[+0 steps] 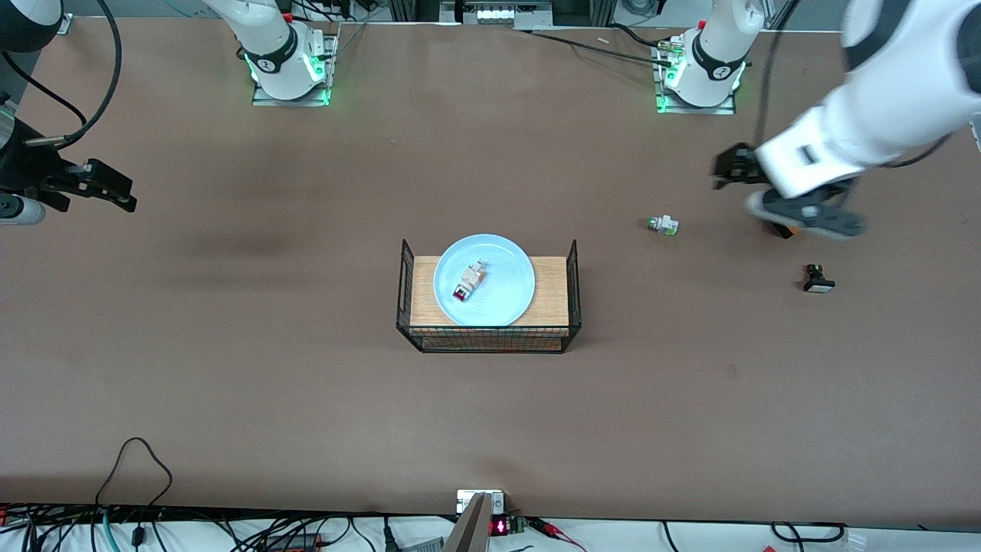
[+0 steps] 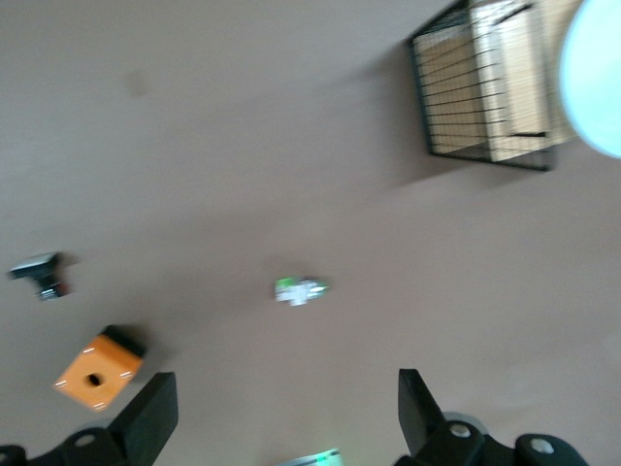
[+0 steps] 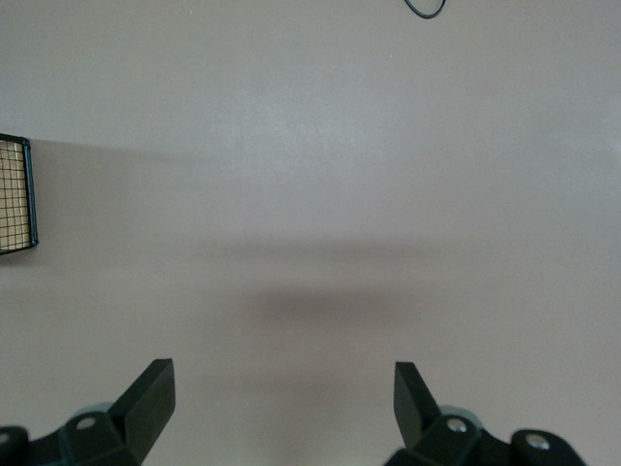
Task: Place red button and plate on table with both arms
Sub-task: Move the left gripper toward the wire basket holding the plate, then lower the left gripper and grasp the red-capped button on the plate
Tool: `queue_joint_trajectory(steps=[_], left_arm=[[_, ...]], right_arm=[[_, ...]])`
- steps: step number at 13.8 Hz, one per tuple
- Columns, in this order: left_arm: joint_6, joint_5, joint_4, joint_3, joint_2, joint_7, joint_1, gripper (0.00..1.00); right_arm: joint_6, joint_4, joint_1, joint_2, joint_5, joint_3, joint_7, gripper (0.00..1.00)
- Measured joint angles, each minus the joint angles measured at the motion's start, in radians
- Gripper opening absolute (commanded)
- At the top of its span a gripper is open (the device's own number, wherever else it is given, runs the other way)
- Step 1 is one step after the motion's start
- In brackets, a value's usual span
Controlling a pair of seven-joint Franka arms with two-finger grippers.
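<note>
the right gripper [image 1: 115, 192] hangs over bare counter [image 1: 230, 399] at the right arm's end, with most of its arm cut off by the picture's edge. its jaws stand wide apart with nothing between them; in the right wrist view the right gripper [image 3: 283, 393] shows only brown surface between its fingertips, with a corner of the wire tray [image 3: 16, 197] at the rim.

mid-counter sits the wire tray [image 1: 488, 337], and the plate [image 1: 502, 303] rests on its wooden floor. the red button [image 1: 468, 282] lies on the plate, tilted, red cap toward the front camera. the left wrist view catches only an edge of the plate [image 2: 594, 83], and the button is hidden there.

toward the left arm's end, a green-tipped switch [image 1: 662, 225] lies alone on the counter. the left gripper [image 1: 728, 170] is blurred, hovering over the counter near it; its jaws are spread wide and hold nothing, seen clearly as the left gripper [image 2: 288, 403] in its wrist view. an orange block [image 1: 783, 228] is mostly hidden under the arm in the front view, plain in the wrist view [image 2: 97, 372]. a black switch [image 1: 817, 278] lies nearer the front camera.
</note>
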Motion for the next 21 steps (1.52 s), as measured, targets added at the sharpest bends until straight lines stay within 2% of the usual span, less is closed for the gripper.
queue_joint_trajectory(steps=[4, 7, 8, 13, 15, 17, 18, 19, 21], left_arm=[[0.094, -0.016, 0.162, -0.010, 0.186, -0.333, -0.224, 1.00], [0.321, -0.016, 0.226, -0.011, 0.317, -0.528, -0.359, 1.00], [0.444, -0.016, 0.233, -0.009, 0.377, -0.557, -0.389, 1.00], [0.753, -0.016, 0.251, -0.005, 0.543, -0.558, -0.429, 1.00], [0.794, -0.013, 0.260, -0.004, 0.570, -0.557, -0.439, 1.00], [0.796, 0.059, 0.263, -0.004, 0.572, -0.554, -0.449, 1.00], [0.794, 0.110, 0.262, -0.004, 0.572, -0.555, -0.455, 0.96], [0.792, 0.145, 0.261, -0.004, 0.572, -0.555, -0.463, 0.80], [0.788, 0.169, 0.259, -0.004, 0.577, -0.555, -0.483, 0.56]], right_arm=[[-0.001, 0.000, 0.000, 0.003, 0.000, 0.000, 0.000, 1.00], [-0.001, 0.000, 0.000, 0.006, 0.000, -0.001, 0.000, 1.00], [-0.001, 0.000, -0.001, 0.009, 0.000, -0.002, 0.000, 1.00], [-0.002, 0.000, -0.003, 0.012, 0.000, -0.006, 0.000, 1.00], [-0.003, 0.000, -0.004, 0.012, 0.000, -0.006, 0.000, 1.00], [-0.003, 0.000, -0.006, 0.012, 0.000, -0.007, 0.000, 1.00], [-0.003, 0.000, -0.007, 0.012, 0.000, -0.007, 0.000, 1.00], [-0.003, 0.000, -0.007, 0.012, 0.000, -0.007, 0.000, 1.00], [-0.003, 0.000, -0.007, 0.012, 0.000, -0.007, 0.000, 1.00]])
